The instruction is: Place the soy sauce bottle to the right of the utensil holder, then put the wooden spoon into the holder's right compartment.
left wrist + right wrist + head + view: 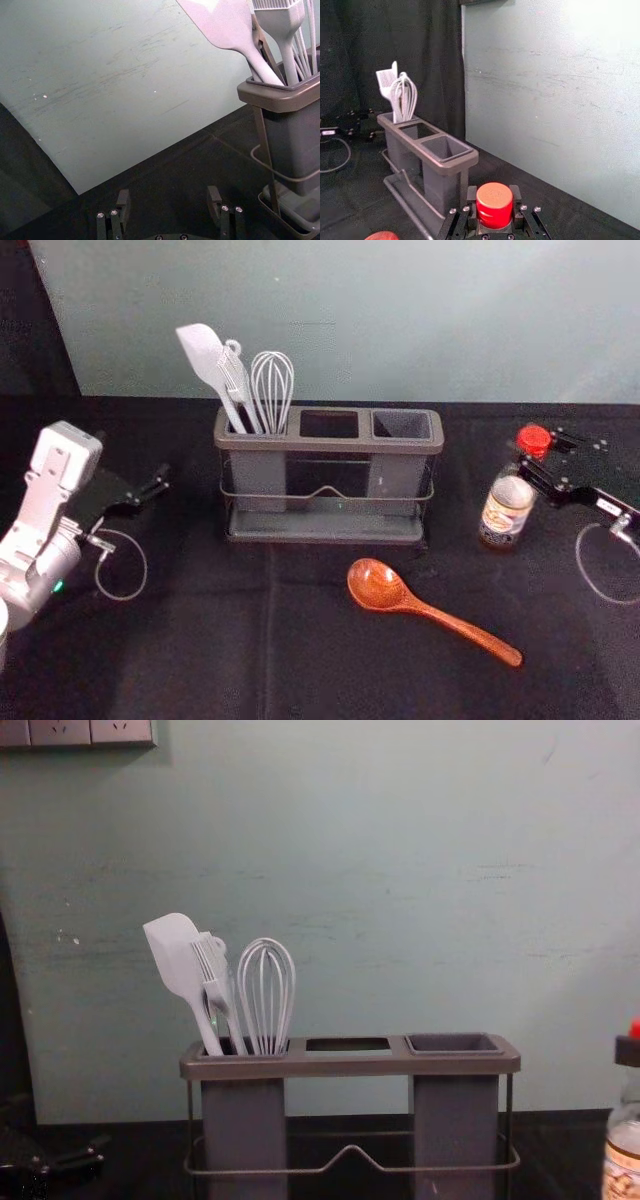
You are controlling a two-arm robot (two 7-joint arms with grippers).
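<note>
Gripping the soy sauce bottle (506, 510) by its neck with the right gripper (493, 197), right of the utensil holder (325, 536); probably finishing placement, next needing to settle and release, then fetch the wooden spoon (379, 586) lying in front. Keeping the right compartment (455, 1130) free of utensils; carrying spatula (172, 955), brush (212, 965) and whisk (266, 990) in the left compartment (243, 1130). Idling left of the holder with the left gripper (168, 195) open.

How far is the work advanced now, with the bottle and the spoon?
Nothing looks surely finished. In hand: the right end effector grips the bottle by its neck, right of the holder; whether it already rests there, I cannot tell. Remaining: the spoon lies before the holder, and the right compartment is empty.
</note>
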